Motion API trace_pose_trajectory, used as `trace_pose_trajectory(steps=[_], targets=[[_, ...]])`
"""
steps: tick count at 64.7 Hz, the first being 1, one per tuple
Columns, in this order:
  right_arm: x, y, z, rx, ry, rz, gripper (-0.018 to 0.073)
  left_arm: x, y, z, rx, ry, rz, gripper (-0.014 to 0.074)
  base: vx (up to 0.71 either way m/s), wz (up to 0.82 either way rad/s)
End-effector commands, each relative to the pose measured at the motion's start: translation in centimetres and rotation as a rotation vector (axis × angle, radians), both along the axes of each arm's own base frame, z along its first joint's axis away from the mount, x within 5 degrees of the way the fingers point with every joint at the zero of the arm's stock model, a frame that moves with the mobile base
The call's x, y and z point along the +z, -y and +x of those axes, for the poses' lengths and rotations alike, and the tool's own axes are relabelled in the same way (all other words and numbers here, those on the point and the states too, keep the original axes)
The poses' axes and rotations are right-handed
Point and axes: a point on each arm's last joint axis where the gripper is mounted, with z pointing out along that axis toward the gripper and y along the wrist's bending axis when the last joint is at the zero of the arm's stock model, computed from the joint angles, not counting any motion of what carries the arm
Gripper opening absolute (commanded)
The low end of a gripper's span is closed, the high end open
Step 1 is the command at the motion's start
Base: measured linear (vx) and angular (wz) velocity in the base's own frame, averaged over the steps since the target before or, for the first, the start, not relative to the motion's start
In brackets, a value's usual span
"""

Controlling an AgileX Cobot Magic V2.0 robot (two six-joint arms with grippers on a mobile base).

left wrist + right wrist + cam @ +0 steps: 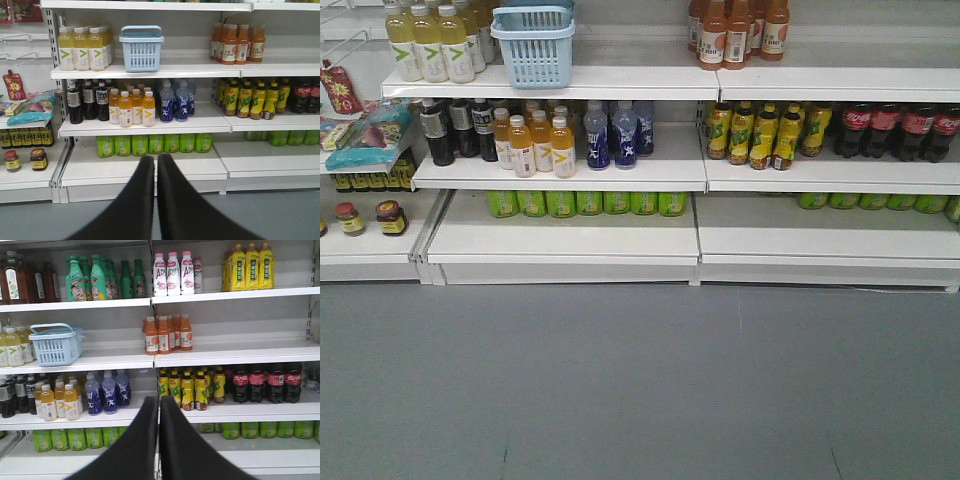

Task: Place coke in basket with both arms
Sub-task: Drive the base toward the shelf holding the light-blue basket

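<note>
Standing on a shelf [250, 411], the coke bottles [265, 382] sat well right of the blue basket [56, 345] one shelf higher; left end effector [156, 159] and right end effector [158, 400] were pressed together, empty.

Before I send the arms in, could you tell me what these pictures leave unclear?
Inside the basket: hidden by its slotted walls, every view.
Coke bottles: the front view's right edge cuts the row; front bottles hide any behind.
Left hand and right hand: wrist views show only shut, blurred fingers; the rest lies out of frame.
</note>
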Motion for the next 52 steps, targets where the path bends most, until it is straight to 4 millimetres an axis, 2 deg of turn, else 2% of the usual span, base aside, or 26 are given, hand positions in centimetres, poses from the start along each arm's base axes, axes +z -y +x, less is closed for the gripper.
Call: trace_pose_trajectory(steps=[1, 52], targets=[[0.15, 0.01, -0.10, -0.005, 0.070, -0.013, -0.0005, 0.60, 0.09, -0.07, -0.013, 0.089, -0.004, -0.0005, 0.00, 0.00], [0.15, 0.01, -0.10, -0.005, 0.070, -0.013, -0.0005, 0.60, 0.09, -0.07, -0.013, 0.089, -0.004, -0.0005, 0.00, 0.00]])
